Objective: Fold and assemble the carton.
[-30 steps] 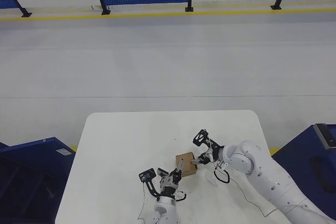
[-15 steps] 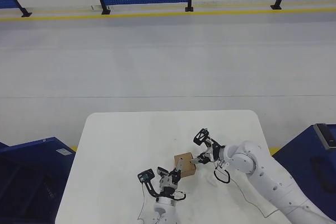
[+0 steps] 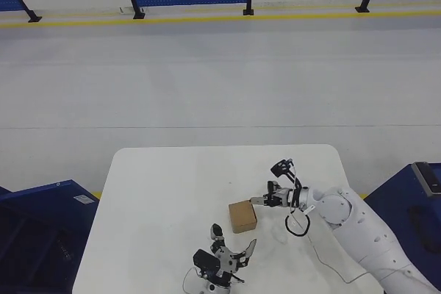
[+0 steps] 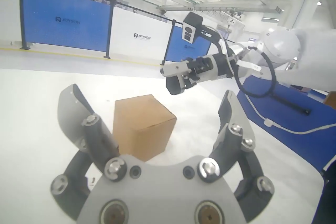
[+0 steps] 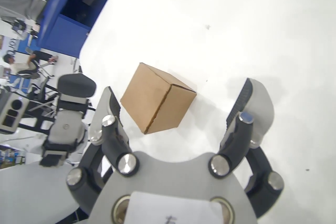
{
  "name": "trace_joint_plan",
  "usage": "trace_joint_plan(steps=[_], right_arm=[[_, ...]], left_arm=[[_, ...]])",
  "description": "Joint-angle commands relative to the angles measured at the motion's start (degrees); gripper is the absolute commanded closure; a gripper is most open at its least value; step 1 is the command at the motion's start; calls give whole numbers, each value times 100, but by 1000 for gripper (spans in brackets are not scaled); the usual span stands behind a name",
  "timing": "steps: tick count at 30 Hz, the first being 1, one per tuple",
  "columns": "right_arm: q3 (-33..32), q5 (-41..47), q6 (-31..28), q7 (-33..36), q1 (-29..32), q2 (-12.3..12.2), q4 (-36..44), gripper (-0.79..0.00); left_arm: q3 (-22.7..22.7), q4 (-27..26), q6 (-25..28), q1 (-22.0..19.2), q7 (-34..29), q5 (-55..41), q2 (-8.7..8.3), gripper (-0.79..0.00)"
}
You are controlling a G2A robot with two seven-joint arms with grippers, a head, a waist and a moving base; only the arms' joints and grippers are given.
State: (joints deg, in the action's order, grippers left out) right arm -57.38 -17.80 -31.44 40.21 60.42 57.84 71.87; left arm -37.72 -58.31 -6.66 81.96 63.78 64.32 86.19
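**Operator:** What lies nearest the robot?

**Manual:** You find the left gripper (image 3: 234, 240) at the near edge of the white table (image 3: 162, 191). Its fingers are spread wide and grasp nothing.

**Operator:** Where is the carton?

**Manual:** The brown carton (image 3: 242, 216) stands on the table just beyond the left gripper, apart from it. You see a closed cube resting flat on one face. In the right wrist view a seam runs down one upright edge.

**Operator:** And the other arm?

**Manual:** The right gripper (image 3: 260, 200) is near the carton's far right corner, held above the tabletop. Its fingers are likewise released and hold nothing. In both wrist views you can see a gap between them and the carton.

**Operator:** What lies farther off?

**Manual:** A blue bin (image 3: 29, 220) stands beside the table on the left. Beyond the table's far edge you see grey floor, then a yellow line (image 3: 220, 18).
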Motion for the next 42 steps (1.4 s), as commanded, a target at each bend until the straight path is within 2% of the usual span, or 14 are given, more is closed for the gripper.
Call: trace_joint_plan(steps=[1,3,8,10,13,18,24,35,42], right_arm=[[-9,454,-228,289,-62,4,-167,-785],[4,-63,-219,378,-187,-15,-164,-785],[16,94,-244,392,-144,-8,-168,-785],[6,968,-351,764,-113,6,-265,-785],[145,1562,-439,1308,-164,42,-442,-785],[364,3167,-839,2314,-246,131,-958,-785],[756,4250,-484,2779,-519,292,-1388,-785],[1672,4599,-452,2811,-1096,795,-2068,-785],[1879,4925,-649,2615,-1202,977,-2109,-785]], left_arm=[[192,149,-196,-119,100,-74,23,-785],[192,149,-196,-119,100,-74,23,-785],[192,149,-196,-119,100,-74,23,-785],[154,158,-121,-145,-65,-92,5,-785],[5,31,-441,-29,-134,29,-40,-785],[-200,-109,-748,140,-238,204,-101,-785],[-395,-260,-804,283,-342,230,-133,-785],[-479,-241,-1271,371,-830,577,-144,-785],[-552,-344,-1529,448,-929,188,-164,-785]])
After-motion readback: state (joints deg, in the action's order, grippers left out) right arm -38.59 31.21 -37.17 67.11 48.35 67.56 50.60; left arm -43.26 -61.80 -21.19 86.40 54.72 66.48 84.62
